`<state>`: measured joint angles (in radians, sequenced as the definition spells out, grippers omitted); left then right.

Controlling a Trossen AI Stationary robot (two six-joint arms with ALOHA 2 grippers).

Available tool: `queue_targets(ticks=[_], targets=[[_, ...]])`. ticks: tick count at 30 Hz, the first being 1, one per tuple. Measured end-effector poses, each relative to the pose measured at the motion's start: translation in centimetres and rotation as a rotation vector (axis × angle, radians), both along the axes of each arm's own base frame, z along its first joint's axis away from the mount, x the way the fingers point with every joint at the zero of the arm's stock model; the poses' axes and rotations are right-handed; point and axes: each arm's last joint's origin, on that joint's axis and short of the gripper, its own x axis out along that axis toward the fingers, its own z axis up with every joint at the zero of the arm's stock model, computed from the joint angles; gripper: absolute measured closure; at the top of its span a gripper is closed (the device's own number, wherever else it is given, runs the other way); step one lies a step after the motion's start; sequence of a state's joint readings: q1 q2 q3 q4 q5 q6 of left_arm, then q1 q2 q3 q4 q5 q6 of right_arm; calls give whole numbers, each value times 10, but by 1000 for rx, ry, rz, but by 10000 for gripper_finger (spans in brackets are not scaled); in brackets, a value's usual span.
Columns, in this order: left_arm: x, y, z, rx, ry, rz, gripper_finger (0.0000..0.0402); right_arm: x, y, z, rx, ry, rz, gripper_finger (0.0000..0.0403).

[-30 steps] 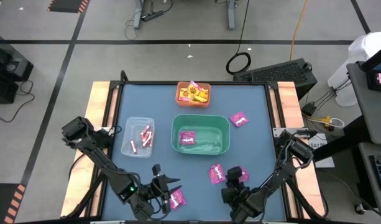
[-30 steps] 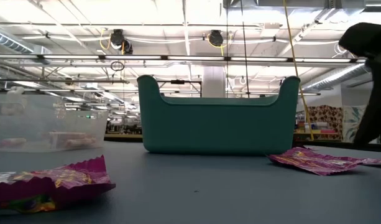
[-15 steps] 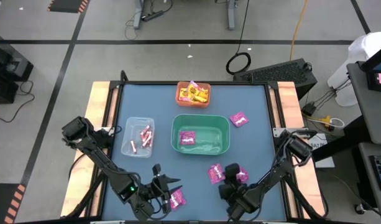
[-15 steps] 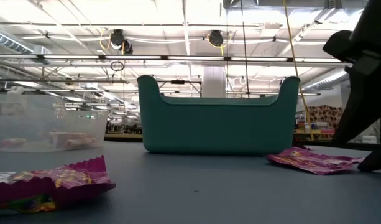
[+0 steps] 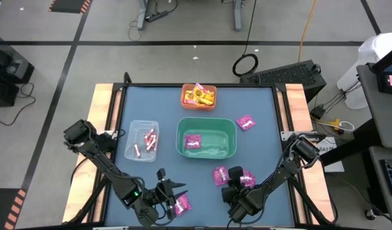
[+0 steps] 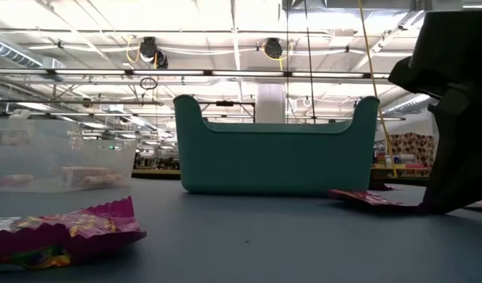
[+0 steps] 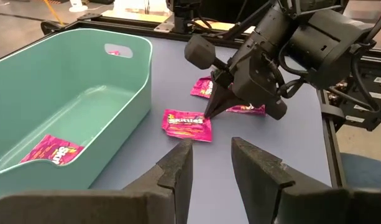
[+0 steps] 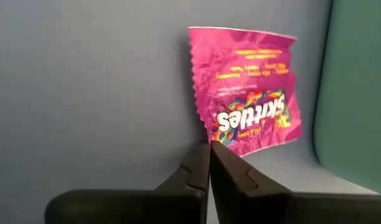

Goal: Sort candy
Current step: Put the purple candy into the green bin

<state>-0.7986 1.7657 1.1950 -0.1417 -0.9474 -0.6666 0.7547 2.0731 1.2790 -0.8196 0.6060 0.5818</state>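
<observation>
Near the table's front edge: right gripper (image 8: 209,148), fingers pressed together at a magenta packet (image 8: 252,106), just beside the green bin (image 5: 206,137).
Left gripper (image 7: 210,163) part-spread, holding nothing; another packet (image 5: 182,205) beside it.

Magenta packets (image 5: 221,176) lie flat (perhaps four) on table; one (image 5: 193,142) in bin.

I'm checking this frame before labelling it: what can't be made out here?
- Whether the right pincer, shut at the edge of the magenta packet, actually pinches it: its own fingers hide the contact in the right wrist view.
- Print on candy in the orange bin: too small from above.
- Contents of the clear bin: blurred in the low view.
</observation>
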Motion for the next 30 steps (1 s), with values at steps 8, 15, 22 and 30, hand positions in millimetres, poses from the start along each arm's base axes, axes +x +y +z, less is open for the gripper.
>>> queue_targets(ticks=[8,15,22,30], targets=[[1,0,1,25,-1,-13,283,3,19,22,-12,-33,18,402],[26,-21,-22,189,-86,-121,246,19,29,45,87,-78,2,402],[51,-27,-63,341,-126,-186,178,29,28,55,141,-86,-23,403],[65,-14,-93,269,-28,-235,166,38,24,62,174,-95,-51,403]])
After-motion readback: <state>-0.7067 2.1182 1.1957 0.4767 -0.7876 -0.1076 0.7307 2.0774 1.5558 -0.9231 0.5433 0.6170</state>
